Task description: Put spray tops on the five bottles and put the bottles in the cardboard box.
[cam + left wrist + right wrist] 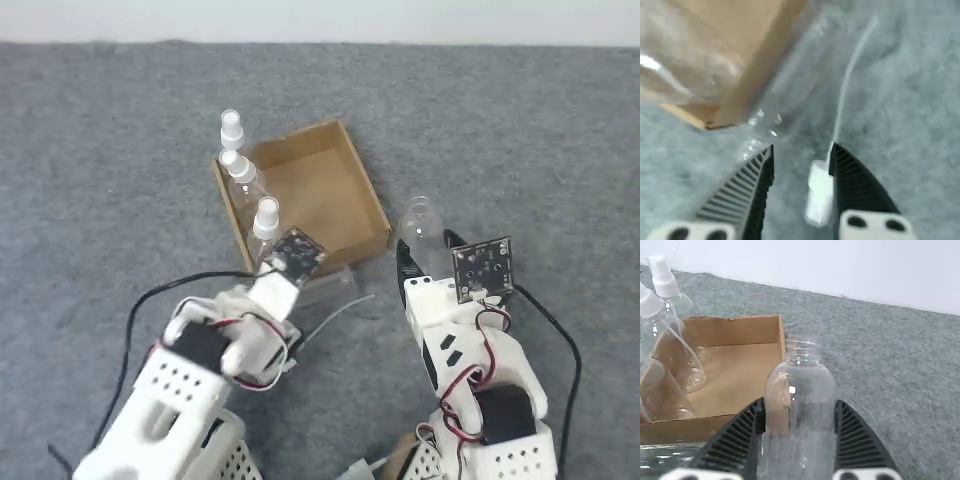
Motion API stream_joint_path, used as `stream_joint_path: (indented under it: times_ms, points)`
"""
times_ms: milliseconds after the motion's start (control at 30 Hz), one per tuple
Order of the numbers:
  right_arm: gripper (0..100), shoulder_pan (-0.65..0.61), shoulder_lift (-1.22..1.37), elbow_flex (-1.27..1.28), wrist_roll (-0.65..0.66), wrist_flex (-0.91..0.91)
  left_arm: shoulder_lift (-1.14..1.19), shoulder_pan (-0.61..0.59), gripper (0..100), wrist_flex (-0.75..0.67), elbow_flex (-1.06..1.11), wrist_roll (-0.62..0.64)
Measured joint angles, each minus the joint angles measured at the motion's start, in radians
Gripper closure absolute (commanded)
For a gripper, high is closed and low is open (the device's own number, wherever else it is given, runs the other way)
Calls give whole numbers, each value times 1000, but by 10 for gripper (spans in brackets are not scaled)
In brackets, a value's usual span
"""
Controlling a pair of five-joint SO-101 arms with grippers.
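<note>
Right wrist view. A: right claw (799, 409) clamps uncapped bottle (800, 375) upright, at 4 o'clock of cardboard box (370, 195). Neck presented for capping?
B: Likely. Left claw (801, 152) wide, straddling spray top (819, 197) lying on carpet (520, 130).

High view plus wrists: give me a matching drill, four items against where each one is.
Items
1. capless bottle
2. loose spray top
3. capped bottles
4. lying bottle

Places
A. standing in the box
B. on the carpet beside the box, outside it
C. held upright in the right gripper
D. on the carpet between the open fingers of the left gripper

Pairs: 1-C, 2-D, 3-A, 4-B
</note>
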Motion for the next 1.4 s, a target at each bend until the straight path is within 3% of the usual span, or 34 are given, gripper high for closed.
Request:
stream_joint_path:
  times_ms: [400, 567, 867, 1400]
  points:
    - [954, 0, 0, 0, 0, 0, 500, 115, 835, -55, -104, -34]
    - [954, 0, 0, 0, 0, 0, 640, 124, 912, -55, -161, -34]
    - [954, 0, 0, 0, 0, 0, 654, 153, 987, -55, -172, -41]
    - [954, 5, 0, 0, 0, 0, 654, 169, 988, -55, -172, -41]
